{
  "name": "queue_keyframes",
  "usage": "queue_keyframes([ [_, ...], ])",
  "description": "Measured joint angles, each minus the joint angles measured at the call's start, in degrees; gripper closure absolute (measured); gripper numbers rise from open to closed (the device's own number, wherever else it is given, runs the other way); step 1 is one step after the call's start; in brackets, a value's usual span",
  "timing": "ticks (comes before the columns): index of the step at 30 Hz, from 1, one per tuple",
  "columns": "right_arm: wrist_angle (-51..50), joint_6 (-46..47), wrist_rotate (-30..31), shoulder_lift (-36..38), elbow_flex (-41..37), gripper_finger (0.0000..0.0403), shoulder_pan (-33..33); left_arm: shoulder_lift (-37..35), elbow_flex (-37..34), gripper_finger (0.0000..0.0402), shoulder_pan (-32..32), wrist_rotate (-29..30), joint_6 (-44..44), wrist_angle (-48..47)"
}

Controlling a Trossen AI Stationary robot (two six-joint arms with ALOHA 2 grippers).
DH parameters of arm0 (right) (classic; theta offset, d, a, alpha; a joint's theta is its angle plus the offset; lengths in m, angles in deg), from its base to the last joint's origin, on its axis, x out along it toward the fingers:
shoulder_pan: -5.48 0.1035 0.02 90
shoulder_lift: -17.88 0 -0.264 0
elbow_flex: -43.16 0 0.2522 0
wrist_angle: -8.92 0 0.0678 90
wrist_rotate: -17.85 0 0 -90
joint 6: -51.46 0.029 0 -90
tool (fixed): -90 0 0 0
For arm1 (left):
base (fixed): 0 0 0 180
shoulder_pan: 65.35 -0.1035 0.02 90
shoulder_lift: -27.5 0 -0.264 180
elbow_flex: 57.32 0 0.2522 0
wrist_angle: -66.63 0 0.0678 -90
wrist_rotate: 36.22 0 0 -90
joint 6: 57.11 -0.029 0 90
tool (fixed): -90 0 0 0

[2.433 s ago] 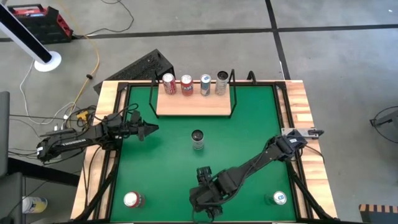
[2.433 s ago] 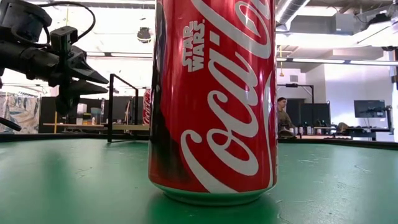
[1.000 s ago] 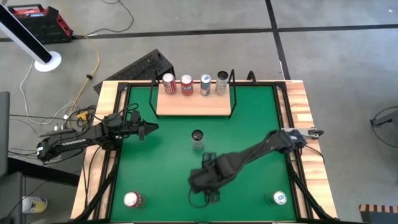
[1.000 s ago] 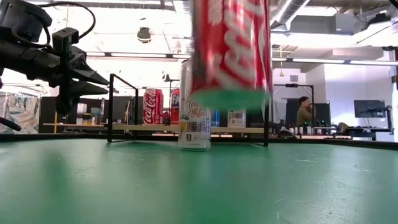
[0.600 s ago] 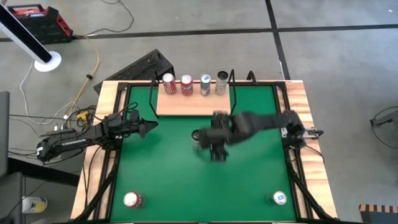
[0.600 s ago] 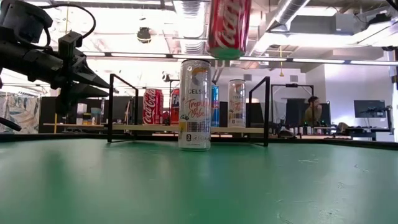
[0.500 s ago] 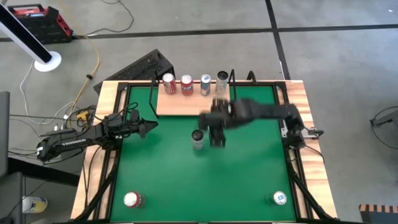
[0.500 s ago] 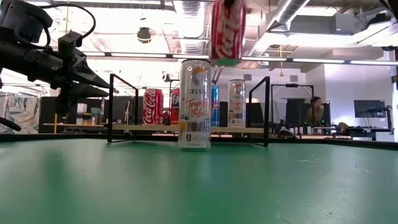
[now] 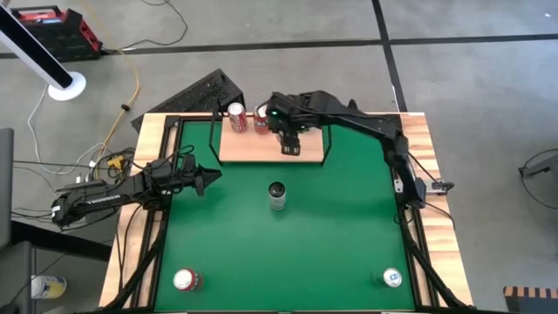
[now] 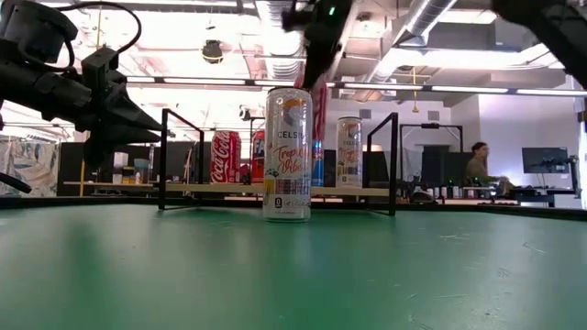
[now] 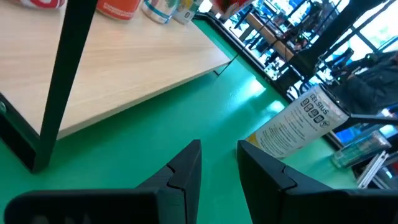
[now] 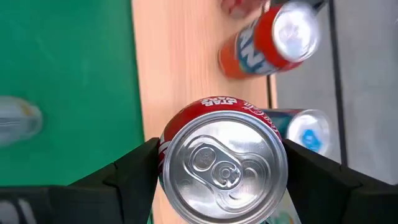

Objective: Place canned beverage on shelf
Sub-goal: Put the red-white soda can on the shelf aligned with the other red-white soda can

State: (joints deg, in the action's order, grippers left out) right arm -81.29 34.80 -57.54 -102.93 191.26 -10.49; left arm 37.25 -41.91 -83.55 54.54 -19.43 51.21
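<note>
My right gripper (image 9: 289, 133) is over the shelf (image 9: 261, 150), a light-wood board with black rails at the table's far edge, and is shut on a red Coca-Cola can (image 12: 224, 163). On the board's far side stand a red can (image 9: 235, 117), an orange can (image 12: 272, 41) and a blue can (image 12: 306, 133). A tall white can (image 9: 276, 194) stands upright on the green felt in mid-table. My left gripper (image 11: 219, 167) waits at the table's left side, its fingers a little apart with nothing between them. My right gripper pinches the red can's side wall (image 12: 164, 163) just under the top rim, one finger (image 12: 132, 172) on each side. The fingers come from above, slanting down. The can is upright with its top toward the wrist, above the board and well higher than the standing cans.
Two more cans stand near the table's near edge, one at the left (image 9: 184, 280) and one at the right (image 9: 391, 277). Black rail posts (image 10: 164, 158) frame the shelf's ends. Bare board (image 12: 180, 68) lies in front of the standing cans.
My right gripper has carried the red can from the table's near middle toward the far edge, passing to the right of the tall white can and rising, and now has it over the shelf. The can has stayed upright in the hold.
</note>
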Motion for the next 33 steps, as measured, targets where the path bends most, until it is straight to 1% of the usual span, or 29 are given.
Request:
queue_keyframes([
  [5, -0.29, 0.73, -0.27, -4.35, -0.02, 0.0087, -1.47, 0.0, 0.0, 0.0313, 0.0, 0.01, -0.19, 0.0],
  [8, 0.49, 2.08, -2.13, -6.05, 0.0, 0.0087, -1.49, 0.01, 0.0, 0.0313, 0.0, -0.19, 0.3, 0.0],
  [10, 0.53, 2.67, -3.37, -6.38, -0.07, 0.0087, -1.69, -0.01, 0.0, 0.0313, 0.0, -0.29, 0.27, 0.0],
  [23, 6.67, 5.71, -5.65, -7.97, 0.0, 0.0087, -1.75, 0.0, 0.0, 0.0313, 0.0, -0.29, 0.1, 0.0],
  [30, 6.5, 6.16, -5.97, -8.01, 0.0, 0.0087, -2.33, -0.01, 0.0, 0.0313, 0.0, -0.33, 0.28, 0.0],
  [33, 6.97, 6.47, -7.04, -8.01, 0.0, 0.0087, -2.62, 0.01, 0.0, 0.0313, 0.0, -0.47, 1.02, 0.0],
])
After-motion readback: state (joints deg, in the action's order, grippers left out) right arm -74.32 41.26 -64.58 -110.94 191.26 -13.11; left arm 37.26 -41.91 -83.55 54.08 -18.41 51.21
